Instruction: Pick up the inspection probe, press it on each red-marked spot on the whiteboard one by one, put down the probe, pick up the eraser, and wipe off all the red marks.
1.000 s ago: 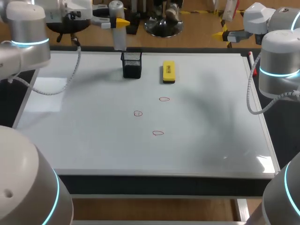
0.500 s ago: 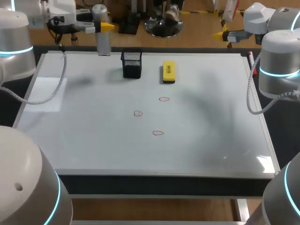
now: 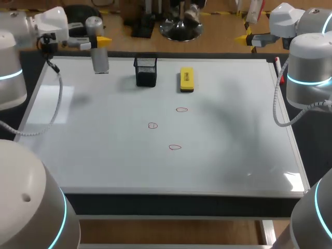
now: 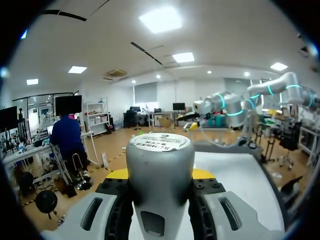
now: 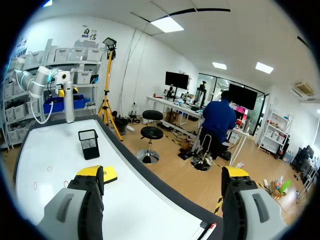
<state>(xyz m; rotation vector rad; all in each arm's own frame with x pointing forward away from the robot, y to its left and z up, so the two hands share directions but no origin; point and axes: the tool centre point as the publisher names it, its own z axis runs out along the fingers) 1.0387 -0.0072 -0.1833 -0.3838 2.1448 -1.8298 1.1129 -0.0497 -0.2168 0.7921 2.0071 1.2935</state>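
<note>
The left claw [image 3: 97, 40] is clamping the inspection probe [image 3: 99, 58] upright near the mesh holder [image 3: 146, 71]; the right claw [image 5: 164, 172] is hanging apart.

Grey probe [image 3: 98, 49]; yellow eraser [image 3: 187, 79]; red marks [image 3: 175, 147]; black mesh holder [image 3: 146, 71].

Glossy smooth whiteboard [image 3: 233, 155], smooth matt grey probe [image 3: 100, 61], black wire-mesh holder [image 3: 146, 72]

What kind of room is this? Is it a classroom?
Probably a robot lab, not a classroom. A left arm and a right arm stand over a whiteboard laid flat like a table, with red marks and an eraser on it, and the left gripper holds a probe.
</note>
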